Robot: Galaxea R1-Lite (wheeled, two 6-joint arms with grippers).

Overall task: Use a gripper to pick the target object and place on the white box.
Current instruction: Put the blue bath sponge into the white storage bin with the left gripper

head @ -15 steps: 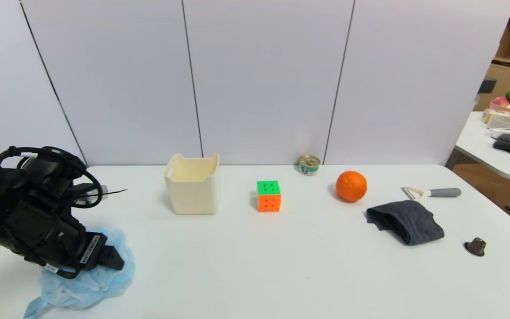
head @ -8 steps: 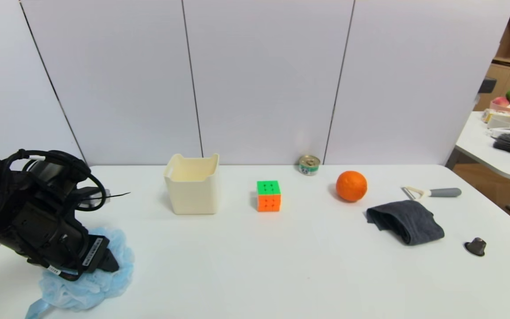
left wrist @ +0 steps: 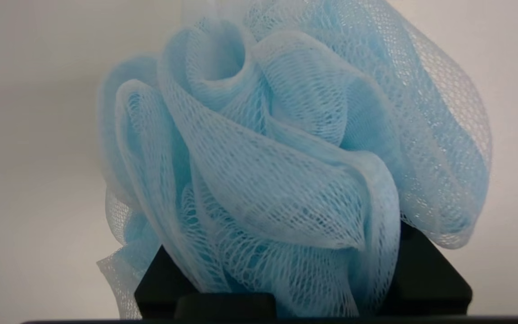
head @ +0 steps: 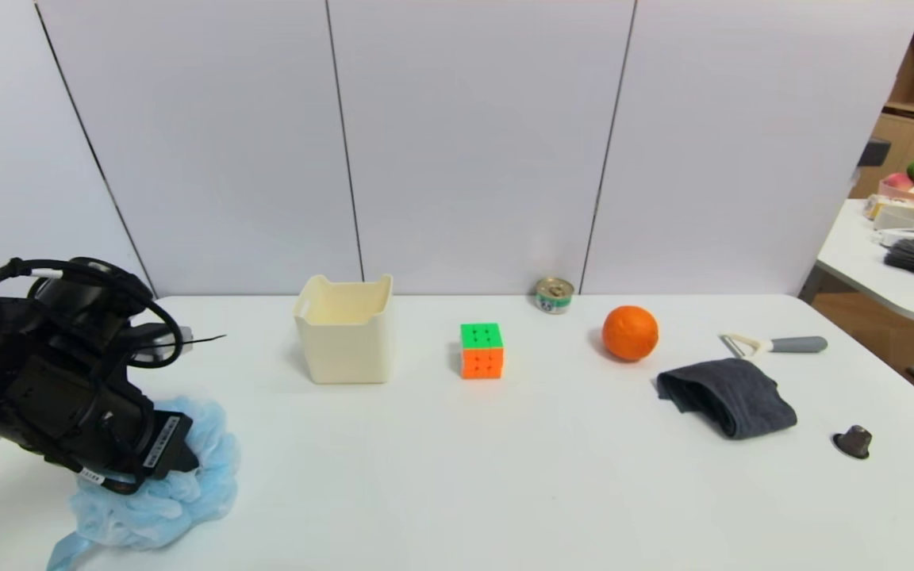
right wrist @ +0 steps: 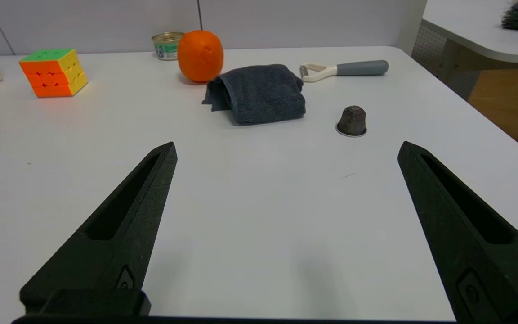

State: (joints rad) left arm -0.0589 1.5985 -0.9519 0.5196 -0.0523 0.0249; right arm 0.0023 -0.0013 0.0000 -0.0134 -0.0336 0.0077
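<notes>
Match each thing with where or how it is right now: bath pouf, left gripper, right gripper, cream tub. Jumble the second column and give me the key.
Things:
1. Bath pouf
2. Left gripper
3. Right gripper
4. Cream tub

Places and states:
A. Standing open, with no object between its fingers
B. Upright, to the left of the puzzle cube
C. Light blue and ruffled, on the left part of the table
D. Down at the light blue mesh

Right pairs: 1-C, 2-D, 3-A, 4-B
</notes>
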